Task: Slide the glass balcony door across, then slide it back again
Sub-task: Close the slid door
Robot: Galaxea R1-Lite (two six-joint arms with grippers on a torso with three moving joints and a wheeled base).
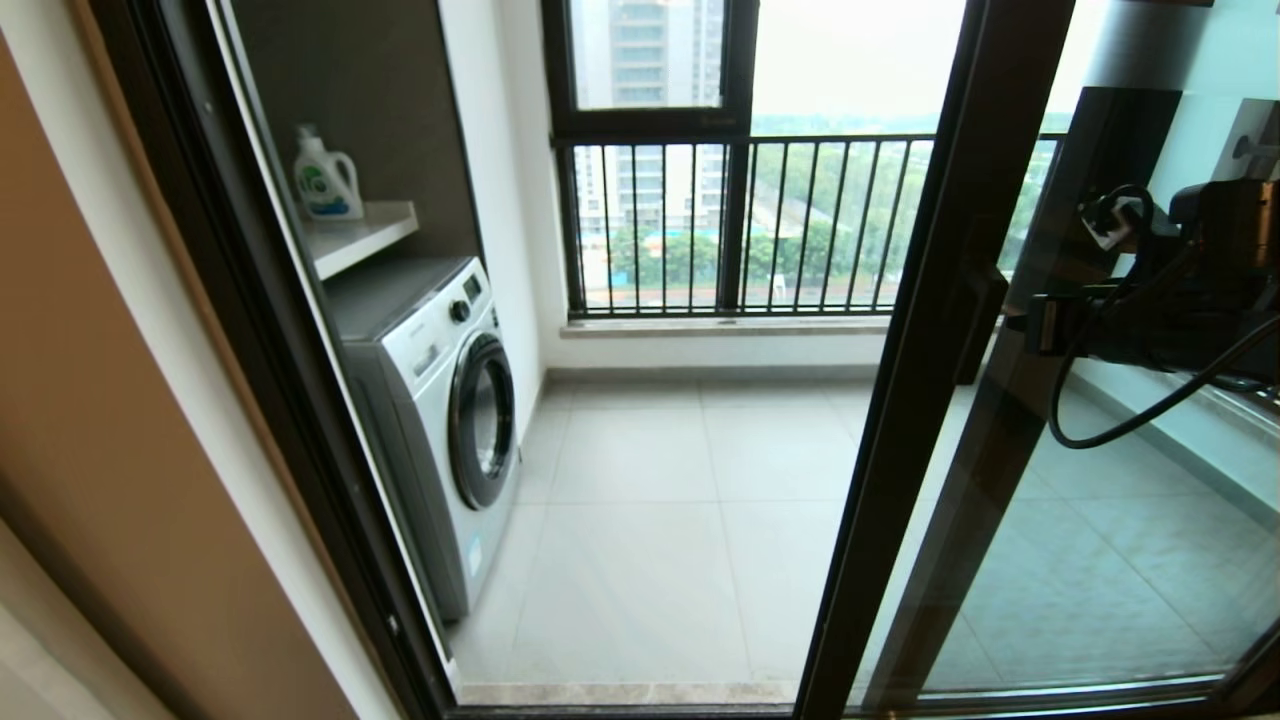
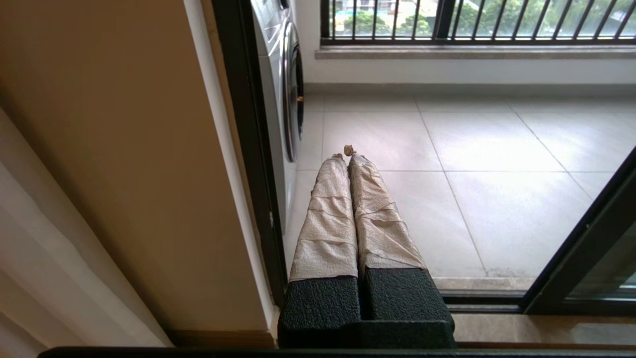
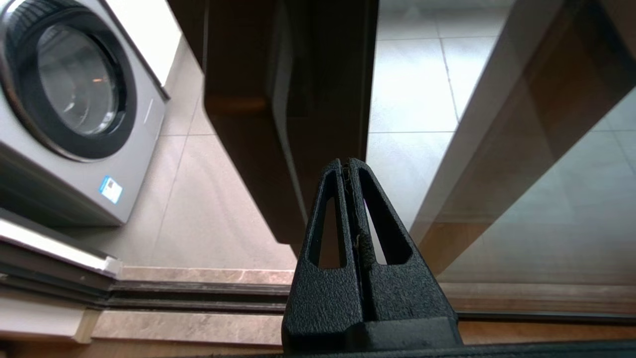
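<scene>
The right gripper [image 3: 350, 166], its black fingers pressed together on nothing, points at the dark brown edge frame of the clear glass balcony door [image 1: 930, 340]. That frame runs full height and stands slid to the right side of the opening. The right arm is clearly the nearer. The left gripper [image 2: 348, 155] (tape-wrapped fingers closed, empty) idles by the left jamb. Beyond stands the white washing machine [image 1: 440, 400].

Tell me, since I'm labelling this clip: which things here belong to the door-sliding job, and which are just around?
Job:
glass balcony door, slid partly open
right hand, shut, close to the door frame
left hand, shut, low by the doorway's left side

Just around:
washing machine
detergent bottle on the shelf
balcony railing
</scene>
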